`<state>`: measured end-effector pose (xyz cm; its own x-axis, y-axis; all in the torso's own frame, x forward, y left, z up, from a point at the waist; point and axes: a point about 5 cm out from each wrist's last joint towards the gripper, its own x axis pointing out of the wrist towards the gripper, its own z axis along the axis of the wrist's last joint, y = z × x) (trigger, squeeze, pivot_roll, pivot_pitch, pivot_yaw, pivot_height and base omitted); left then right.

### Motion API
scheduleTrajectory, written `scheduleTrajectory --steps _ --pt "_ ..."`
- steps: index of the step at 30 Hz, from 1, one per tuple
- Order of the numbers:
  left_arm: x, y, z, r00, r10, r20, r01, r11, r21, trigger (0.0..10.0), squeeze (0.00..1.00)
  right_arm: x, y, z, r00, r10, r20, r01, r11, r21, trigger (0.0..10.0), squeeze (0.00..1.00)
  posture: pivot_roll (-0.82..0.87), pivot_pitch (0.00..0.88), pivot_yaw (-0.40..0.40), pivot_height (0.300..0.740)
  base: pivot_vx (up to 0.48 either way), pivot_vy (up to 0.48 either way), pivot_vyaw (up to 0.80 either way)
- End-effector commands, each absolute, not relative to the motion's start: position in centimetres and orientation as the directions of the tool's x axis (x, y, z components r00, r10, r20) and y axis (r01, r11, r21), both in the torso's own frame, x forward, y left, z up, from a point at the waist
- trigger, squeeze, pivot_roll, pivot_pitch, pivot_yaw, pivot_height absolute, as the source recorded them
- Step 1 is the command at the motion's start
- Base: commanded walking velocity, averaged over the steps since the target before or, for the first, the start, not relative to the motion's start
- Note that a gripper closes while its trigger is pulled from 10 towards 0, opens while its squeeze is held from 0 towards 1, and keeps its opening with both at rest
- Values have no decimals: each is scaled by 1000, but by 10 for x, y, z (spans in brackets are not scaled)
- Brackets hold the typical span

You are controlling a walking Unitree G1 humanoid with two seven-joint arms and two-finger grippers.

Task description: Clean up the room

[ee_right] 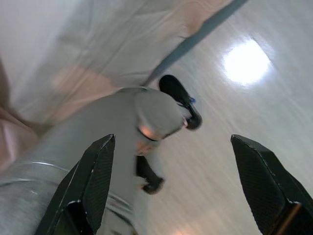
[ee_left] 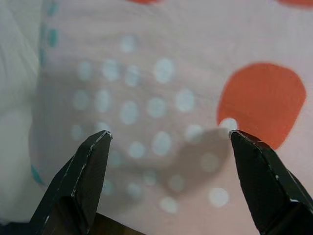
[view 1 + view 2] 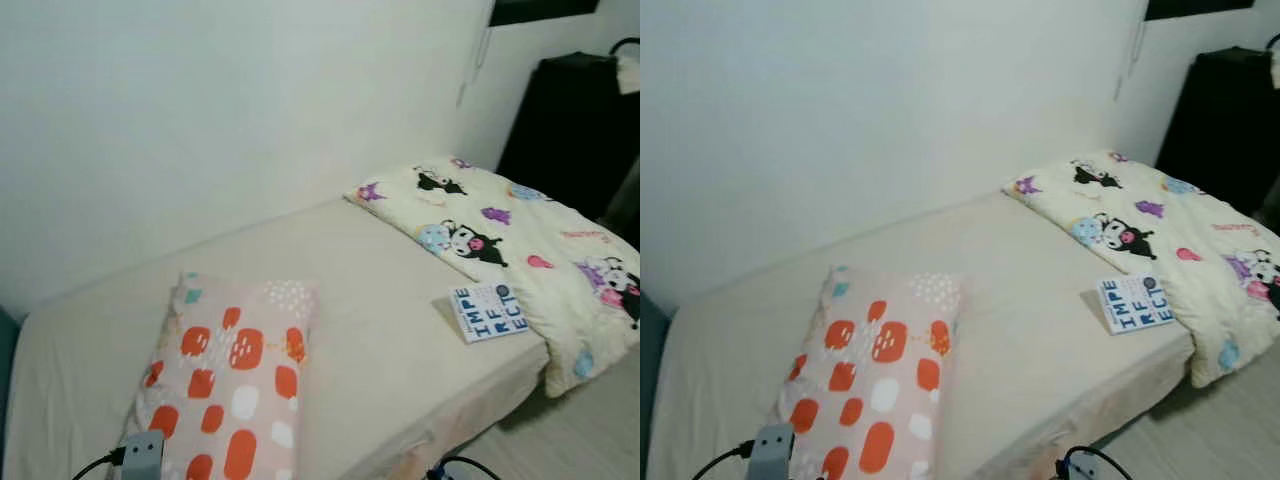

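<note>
Pillow (image 3: 232, 385): pink cover with orange and white blotches and a patch of small pale dots at its far end. Lies flat on the near-left part of the bed (image 3: 370, 300), long axis running away from the robot, its near end at the mattress edge.

Left gripper (image 2: 168, 139): fingers spread wide, poised just above the pillow's dotted patch beside an orange blotch, holding nothing. Its shadow falls on the cover; contact cannot be confirmed.

Book (image 3: 488, 311): white cover, blue block lettering, lying flat near the bed's front edge, right of the pillow and well apart from it, touching or just beside the blanket's edge.

Blanket (image 3: 520, 250): cream, printed with cartoon figures, bunched over the far-right end of the bed, one corner hanging off toward the floor (image 1: 254, 122).

Right gripper (image 1: 168, 147): fingers wide apart, empty, hanging low at the robot's side over pale wood flooring by the bed's edge.

Black cabinet (image 3: 580, 120): stands beyond the blanket in the corner.

Risk assessment: the pillow appears the item about to be grasped. Soft fabric may bunch, so closing fingers could pinch only the cover and the pillow would sag or slip free when lifted. Dragging it could crease the sheet. The near end could also slide over the mattress edge.
</note>
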<state>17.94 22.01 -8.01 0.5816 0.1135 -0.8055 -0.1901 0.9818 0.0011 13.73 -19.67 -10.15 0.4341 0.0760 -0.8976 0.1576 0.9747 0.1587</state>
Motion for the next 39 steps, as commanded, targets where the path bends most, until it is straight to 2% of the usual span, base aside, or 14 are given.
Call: scheduleTrajectory --steps 1,12,16,24,28,31,39 --pt "160 228 -87 524 150 -838 -194 980 54 10000 0 135 -193 -103 424 83 -902 148 976 160 10000 0 -44 0 15 740 0 0 -675" --pt "158 229 -88 522 156 -838 -160 983 84 10000 0 135 -189 -102 439 134 -888 116 972 204 10000 0 -48 0 18 740 0 0 -123" --pt "160 228 -87 527 158 -835 -133 986 103 10000 0 134 -188 -102 445 168 -880 65 973 219 10000 0 -55 0 26 740 0 0 773" --pt "163 224 -87 539 147 -829 -103 989 108 10000 0 126 -188 -105 433 159 -887 71 975 209 10000 0 -61 0 33 740 0 0 777" --pt "165 221 -86 547 119 -829 -75 993 93 10000 0 123 -190 -106 424 127 -897 91 979 182 10000 0 -65 0 36 740 0 0 0" --pt "166 220 -86 544 114 -832 -38 993 111 10000 0 123 -190 -106 431 132 -893 102 976 193 10000 0 -65 0 37 740 0 -480 0" --pt "166 221 -86 541 132 -830 -56 991 121 10000 0 123 -192 -106 428 128 -895 103 976 190 10000 0 -64 0 34 740 0 -60 0"
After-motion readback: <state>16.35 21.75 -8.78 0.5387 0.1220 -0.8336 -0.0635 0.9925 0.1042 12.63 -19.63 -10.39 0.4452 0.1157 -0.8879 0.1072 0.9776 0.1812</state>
